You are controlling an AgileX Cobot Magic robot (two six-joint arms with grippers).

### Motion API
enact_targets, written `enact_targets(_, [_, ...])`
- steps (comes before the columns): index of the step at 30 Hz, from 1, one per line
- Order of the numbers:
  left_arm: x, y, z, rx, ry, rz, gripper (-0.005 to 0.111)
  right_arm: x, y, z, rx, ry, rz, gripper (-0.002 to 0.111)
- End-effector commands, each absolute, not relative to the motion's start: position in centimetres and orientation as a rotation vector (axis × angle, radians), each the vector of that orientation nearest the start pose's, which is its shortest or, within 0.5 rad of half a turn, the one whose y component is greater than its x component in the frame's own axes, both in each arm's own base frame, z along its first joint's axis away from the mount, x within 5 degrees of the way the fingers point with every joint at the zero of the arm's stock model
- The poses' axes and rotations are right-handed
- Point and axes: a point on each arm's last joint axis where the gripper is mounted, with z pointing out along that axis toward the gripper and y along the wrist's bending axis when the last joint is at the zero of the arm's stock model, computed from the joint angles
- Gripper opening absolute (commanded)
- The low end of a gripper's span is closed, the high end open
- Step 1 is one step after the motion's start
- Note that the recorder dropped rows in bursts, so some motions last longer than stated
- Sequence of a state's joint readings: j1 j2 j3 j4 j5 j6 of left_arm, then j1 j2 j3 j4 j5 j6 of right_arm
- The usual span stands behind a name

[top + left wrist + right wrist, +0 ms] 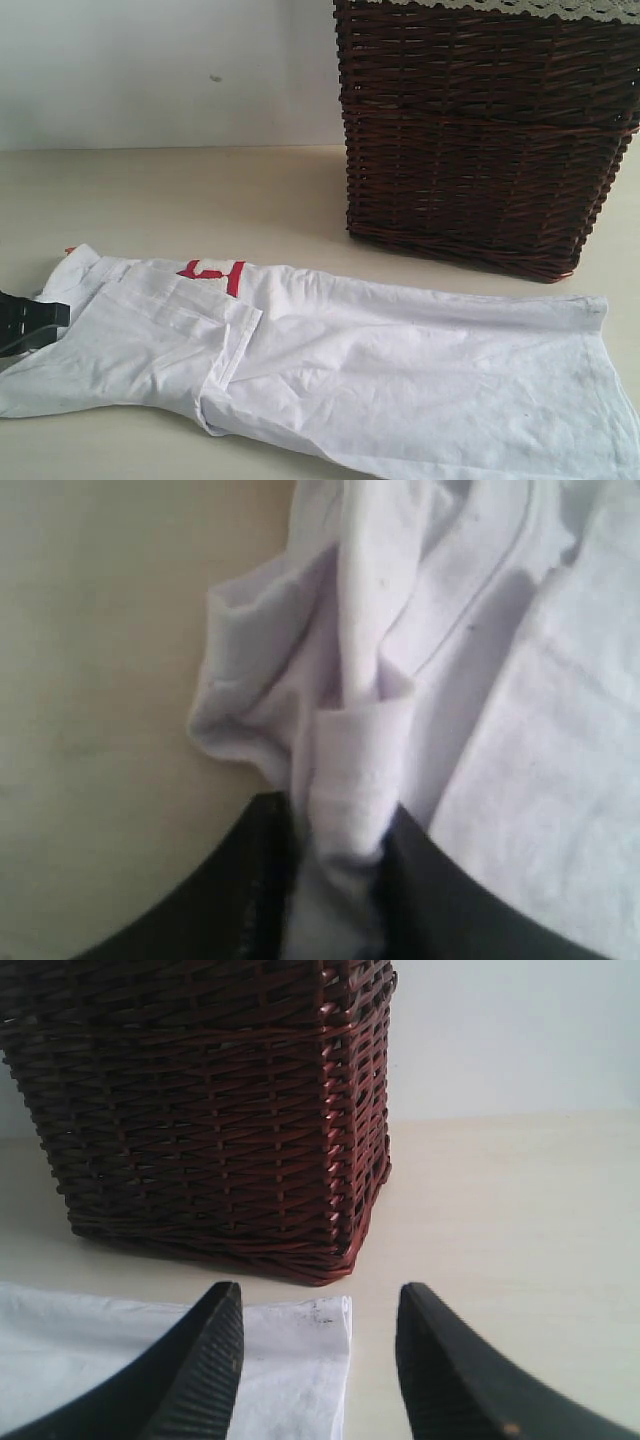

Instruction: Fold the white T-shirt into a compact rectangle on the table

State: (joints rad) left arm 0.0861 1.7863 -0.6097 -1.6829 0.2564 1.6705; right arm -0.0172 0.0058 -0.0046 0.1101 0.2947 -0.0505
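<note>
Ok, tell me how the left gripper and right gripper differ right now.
The left gripper is closed on a bunched fold of the white T-shirt; the right gripper stands open, holding nothing. The left is at the sleeve end, the right held up high, away from the shirt. Both are black.

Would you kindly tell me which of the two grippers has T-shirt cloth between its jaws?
The left gripper: a bunched fold of the white T-shirt runs between its dark jaws. The right gripper stands open, with nothing between its jaws.
</note>
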Motion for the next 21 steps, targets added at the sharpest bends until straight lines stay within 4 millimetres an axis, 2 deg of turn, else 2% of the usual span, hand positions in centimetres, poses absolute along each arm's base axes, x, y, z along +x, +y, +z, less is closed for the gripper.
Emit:
enact_targets(1, [27.6, -0.1, 10.3, -0.03, 2.607, -0.31, 0.0, 5.5, 0.1, 18.8, 0.045, 1.764, 0.048, 0.047])
enact_targets(6, [27.7, 0.3, 10.9, -0.044, 2.59, -0.267, 0.0, 5.5, 0.1, 18.8, 0.045, 1.764, 0.048, 0.047])
enact_targets(12, [27.5, 1.6, 11.0, -0.123, 2.582, -0.244, 0.0, 5.5, 0.1, 18.8, 0.045, 1.764, 0.048, 0.047])
enact_targets(18, [27.4, 1.5, 11.0, -0.12, 2.584, -0.257, 0.0, 5.5, 0.1, 18.8, 0.045, 1.764, 0.048, 0.047])
enact_targets(21, [27.4, 1.4, 11.0, -0.113, 2.58, -0.28, 0.007, 5.5, 0.1, 18.8, 0.045, 1.764, 0.048, 0.047])
